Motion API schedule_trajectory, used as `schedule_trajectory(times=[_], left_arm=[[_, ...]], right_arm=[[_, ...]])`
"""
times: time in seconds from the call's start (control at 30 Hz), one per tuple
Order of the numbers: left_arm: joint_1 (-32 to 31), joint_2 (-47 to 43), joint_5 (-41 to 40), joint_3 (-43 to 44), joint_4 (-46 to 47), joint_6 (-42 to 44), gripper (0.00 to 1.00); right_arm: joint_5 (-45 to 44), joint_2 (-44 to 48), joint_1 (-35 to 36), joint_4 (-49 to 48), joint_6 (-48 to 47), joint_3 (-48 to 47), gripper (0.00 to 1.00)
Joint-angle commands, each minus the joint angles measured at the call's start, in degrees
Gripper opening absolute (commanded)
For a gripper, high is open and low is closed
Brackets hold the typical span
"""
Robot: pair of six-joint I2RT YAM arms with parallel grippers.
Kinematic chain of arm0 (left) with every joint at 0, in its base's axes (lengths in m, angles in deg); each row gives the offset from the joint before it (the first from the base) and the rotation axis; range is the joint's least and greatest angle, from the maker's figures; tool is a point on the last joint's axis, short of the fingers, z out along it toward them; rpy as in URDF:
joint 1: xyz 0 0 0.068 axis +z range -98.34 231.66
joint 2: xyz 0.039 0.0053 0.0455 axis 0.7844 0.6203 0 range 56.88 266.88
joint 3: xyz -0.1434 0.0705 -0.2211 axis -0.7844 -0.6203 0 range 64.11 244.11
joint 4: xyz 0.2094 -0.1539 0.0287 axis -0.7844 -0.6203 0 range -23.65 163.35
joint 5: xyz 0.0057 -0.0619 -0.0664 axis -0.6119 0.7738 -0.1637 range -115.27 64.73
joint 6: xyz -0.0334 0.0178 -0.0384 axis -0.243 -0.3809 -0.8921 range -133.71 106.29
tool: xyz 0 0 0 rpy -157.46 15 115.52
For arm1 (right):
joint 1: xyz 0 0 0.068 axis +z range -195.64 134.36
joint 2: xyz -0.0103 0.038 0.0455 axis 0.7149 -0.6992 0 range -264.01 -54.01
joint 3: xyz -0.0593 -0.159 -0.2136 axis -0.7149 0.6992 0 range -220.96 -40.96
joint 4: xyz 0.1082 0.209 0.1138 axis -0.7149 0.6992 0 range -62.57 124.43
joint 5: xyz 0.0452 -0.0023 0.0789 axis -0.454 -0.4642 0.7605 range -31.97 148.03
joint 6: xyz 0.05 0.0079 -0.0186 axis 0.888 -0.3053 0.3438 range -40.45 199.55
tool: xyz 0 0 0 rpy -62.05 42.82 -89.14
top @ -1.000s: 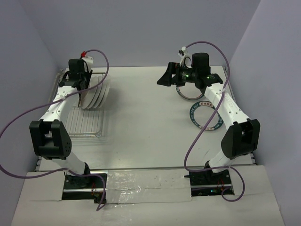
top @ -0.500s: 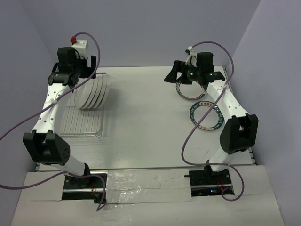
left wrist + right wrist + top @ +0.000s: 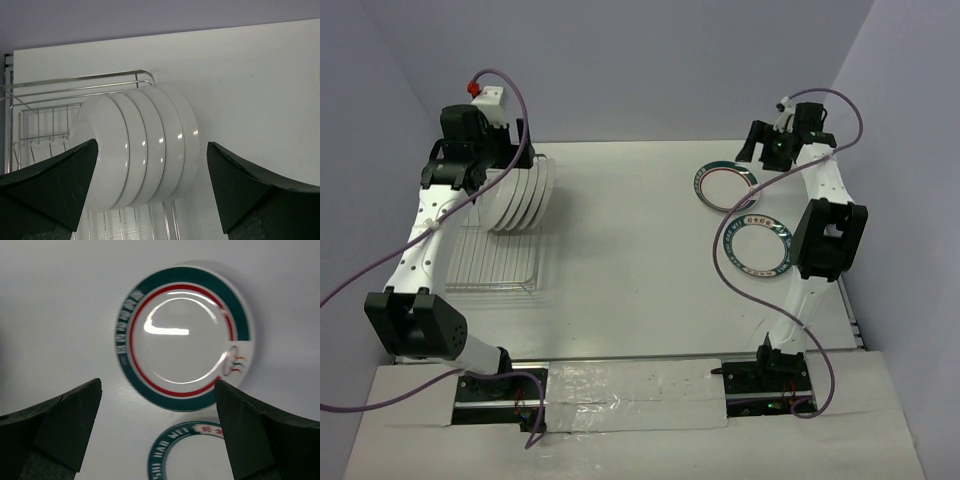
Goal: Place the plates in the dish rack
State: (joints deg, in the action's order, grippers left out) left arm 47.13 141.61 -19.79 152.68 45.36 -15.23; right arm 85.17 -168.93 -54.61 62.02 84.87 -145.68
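**Q:** Left side, status?
**A:** Dish rack (image 3: 485,265) sits at the left of the top view, with the racked plates (image 3: 523,195) on edge at its upper end. Your left fingers (image 3: 50,190) are spread and empty above them.

**Q:** Right side?
**A:** Right fingers (image 3: 55,425) are spread and empty over the red-ringed plate (image 3: 182,337), flat on the table (image 3: 620,250) at upper right. The second plate (image 3: 757,246) lies just below. Judgement: descend at the rim, not the centre, and slide one finger under before closing.

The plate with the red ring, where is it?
In the top view, the red-ringed plate lies flat at the far right of the table, just beyond the other teal-rimmed plate.
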Motion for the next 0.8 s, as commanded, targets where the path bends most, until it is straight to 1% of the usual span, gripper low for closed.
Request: schedule_trajectory(times=[0.0, 0.07, 0.23, 0.37, 0.47, 0.57, 0.6, 0.67, 0.73, 0.77], left_arm=[[-0.4, 0.4, 1.4, 1.0, 0.0, -1.1, 0.99], [-0.6, 0.3, 1.1, 0.3, 0.3, -1.1, 0.99], [-0.7, 0.9, 0.7, 0.4, 0.3, -2.1, 0.99], [-0.7, 1.1, 2.5, 0.7, -0.2, -2.0, 0.99], [-0.7, 0.8, 2.4, 0.5, 0.3, -2.2, 0.99], [-0.8, 0.8, 2.5, 0.5, 0.0, -2.3, 0.99], [-0.7, 1.1, 2.6, 0.7, -0.2, -2.3, 0.99], [-0.7, 1.3, 4.0, 0.8, -0.7, -2.0, 0.99], [-0.7, 1.2, 4.2, 0.4, -0.6, -2.3, 0.99], [-0.7, 1.1, 4.0, 0.1, -0.3, -2.7, 0.99]], right_arm=[[-2.3, -5.0, -3.3, 5.7, -6.6, -6.4, 1.0], [-3.7, -9.2, -4.6, 8.3, -7.3, -10.0, 1.0], [-1.3, -17.0, -7.8, 12.7, -7.1, -16.4, 0.99], [1.1, -21.7, -8.2, 13.0, -6.4, -17.6, 0.97], [3.9, -24.4, -8.2, 13.0, -5.5, -18.2, 0.93], [8.5, -26.3, -8.1, 13.0, -2.1, -18.2, 0.85], [9.9, -26.8, -8.1, 12.8, -1.5, -18.0, 0.81], [12.9, -27.7, -7.7, 12.4, -0.1, -17.7, 0.77], [14.8, -28.3, -7.3, 11.8, 1.1, -17.3, 0.7], [15.2, -28.9, -6.9, 11.6, 1.5, -17.2, 0.63]])
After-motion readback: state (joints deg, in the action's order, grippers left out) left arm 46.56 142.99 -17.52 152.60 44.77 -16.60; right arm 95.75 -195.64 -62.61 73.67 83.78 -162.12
